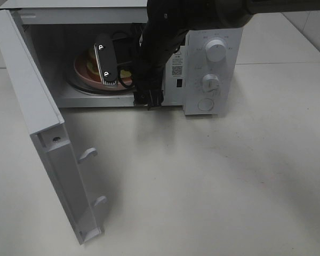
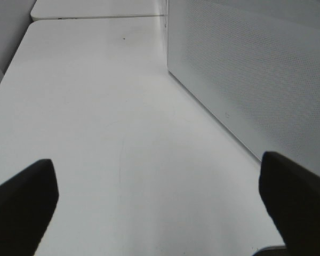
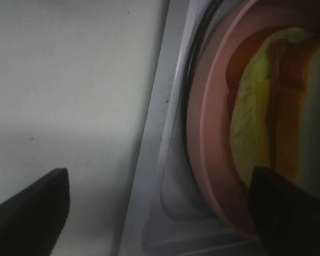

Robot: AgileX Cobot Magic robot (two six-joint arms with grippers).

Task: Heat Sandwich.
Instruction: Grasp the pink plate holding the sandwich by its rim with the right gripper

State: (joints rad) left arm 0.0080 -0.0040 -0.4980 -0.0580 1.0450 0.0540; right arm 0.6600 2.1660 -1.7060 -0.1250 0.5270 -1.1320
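Sandwich position: the thick sandwich of white bread, yellow-green lettuce and reddish-brown filling (image 3: pixel 258 112) lies on the round pink plate (image 3: pixel 210 106). The plate rests on the glass turntable (image 3: pixel 189 80) inside the white microwave oven (image 1: pixel 210 64). The oven's hinged white door (image 1: pixel 42 133) stands wide open.

Right gripper (image 3: pixel 160 213): fingers spread wide, gripping nothing. It hangs at the cavity's front sill, one fingertip on the plate's side, the other on the table's side.

Left gripper (image 2: pixel 160 208): fingers spread, empty, above the bare white tabletop (image 2: pixel 96 106), beside the outer face of the oven's open door.

Handling, my estimate: the sandwich looks toy-like and light, its layers merely stacked, so a pinch across them could shear or tilt the stack. I would take the plate's rim instead. It is stiff and thin enough for the jaws, though smooth and likely to slide on the glass.

Views: only the right wrist view shows the layers and rim up close. The high view gives slivers of plate behind the arm, but it alone shows the two round dials (image 1: pixel 216 50). The left wrist view shows no sandwich at all.
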